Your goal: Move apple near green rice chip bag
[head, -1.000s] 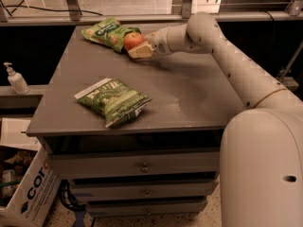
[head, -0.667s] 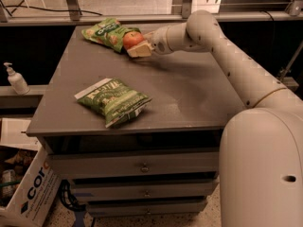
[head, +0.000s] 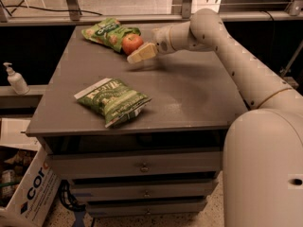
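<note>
The apple (head: 132, 42), small, round and red-orange, rests on the grey table (head: 189, 93) at the back, touching the right end of the bright light-green rice chip bag (head: 108, 32). My gripper (head: 136, 56) is just right of and in front of the apple, low over the table. Its pale fingers (head: 143, 53) point left past the apple's lower edge. The gripper looks open and holds nothing. The arm reaches in from the right.
A darker green bag (head: 113, 100) with a white end strip lies at the front left of the table. A hand soap bottle (head: 16, 78) stands on a ledge at the left. A cardboard box (head: 23, 193) sits on the floor. Drawers (head: 142, 167) are under the tabletop.
The gripper has drawn back slightly toward the front right, away from the apple. The apple stays beside the light-green bag.
</note>
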Controlling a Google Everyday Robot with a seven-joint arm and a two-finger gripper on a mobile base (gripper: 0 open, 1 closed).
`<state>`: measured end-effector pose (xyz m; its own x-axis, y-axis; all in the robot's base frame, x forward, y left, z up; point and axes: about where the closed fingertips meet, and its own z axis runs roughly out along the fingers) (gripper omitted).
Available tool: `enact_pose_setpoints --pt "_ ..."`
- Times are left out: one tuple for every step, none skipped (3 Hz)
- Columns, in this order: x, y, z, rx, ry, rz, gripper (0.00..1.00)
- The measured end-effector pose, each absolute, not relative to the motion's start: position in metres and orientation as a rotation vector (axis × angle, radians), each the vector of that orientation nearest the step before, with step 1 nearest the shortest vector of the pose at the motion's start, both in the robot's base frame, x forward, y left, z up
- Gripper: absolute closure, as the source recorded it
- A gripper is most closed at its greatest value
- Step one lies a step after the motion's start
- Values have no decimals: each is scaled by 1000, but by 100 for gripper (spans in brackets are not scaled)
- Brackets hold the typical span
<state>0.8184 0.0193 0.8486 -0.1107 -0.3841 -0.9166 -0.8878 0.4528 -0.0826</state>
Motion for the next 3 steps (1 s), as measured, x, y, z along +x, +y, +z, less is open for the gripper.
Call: enact_pose_setpoints --pt "813 -5 850 -1090 1719 616 0" --pt "807 -42 854 -1062 1738 588 0" --pt "799 -81 858 -1034 1748 565 0"
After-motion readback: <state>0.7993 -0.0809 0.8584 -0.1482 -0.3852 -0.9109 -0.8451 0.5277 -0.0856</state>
